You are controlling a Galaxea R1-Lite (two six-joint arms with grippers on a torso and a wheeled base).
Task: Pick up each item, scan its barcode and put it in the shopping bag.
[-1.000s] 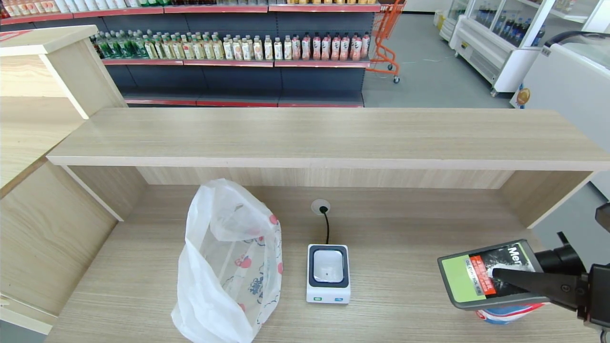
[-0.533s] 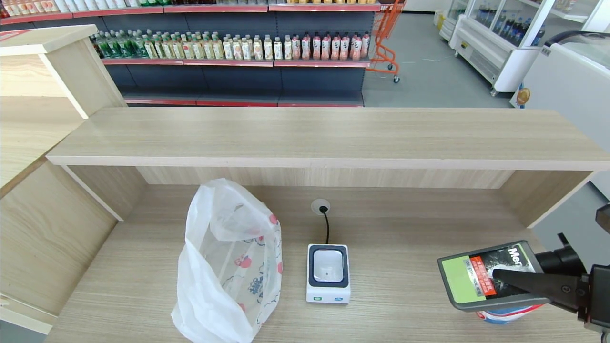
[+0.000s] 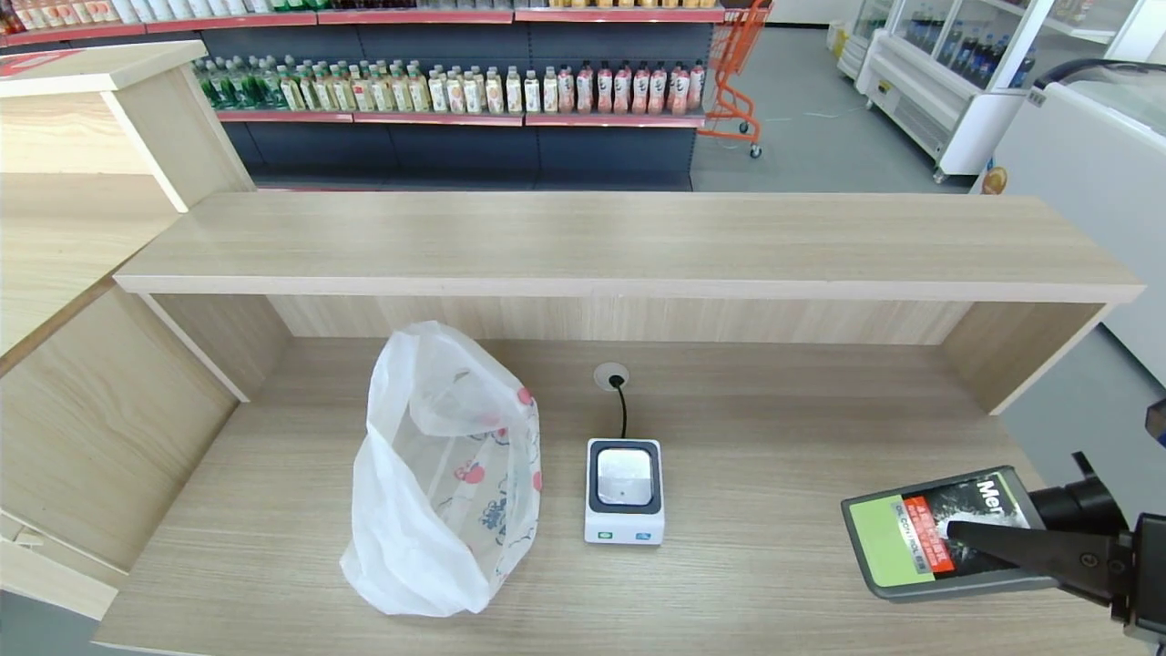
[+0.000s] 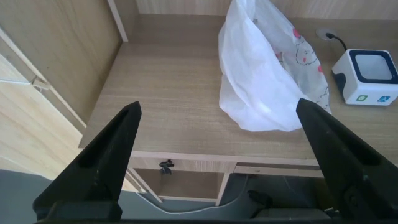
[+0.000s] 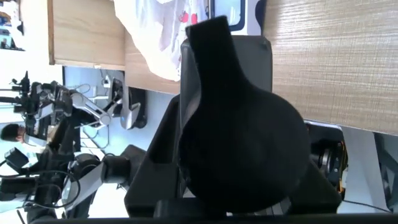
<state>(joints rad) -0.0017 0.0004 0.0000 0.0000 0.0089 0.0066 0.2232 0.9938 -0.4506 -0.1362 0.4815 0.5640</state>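
My right gripper (image 3: 956, 538) is shut on a flat dark box (image 3: 943, 533) with a green, red and black label, held level above the counter's front right corner. In the right wrist view the box (image 5: 249, 56) sits close up behind a black finger (image 5: 236, 130). A white plastic shopping bag (image 3: 446, 474) stands open on the counter's left half, also in the left wrist view (image 4: 261, 68). The white barcode scanner (image 3: 624, 492) sits just right of the bag, face up. My left gripper (image 4: 217, 155) hangs open, off the counter's near left edge.
The scanner's cable (image 3: 622, 410) runs back to a grommet (image 3: 611, 375). A raised wooden ledge (image 3: 629, 241) spans the back of the counter, with side walls (image 3: 109, 419) at left and right. Bare counter lies between the scanner and the box.
The head camera has shifted, so the counter sits higher, its left part a little to the right. The box stays in my right gripper at about the same spot.
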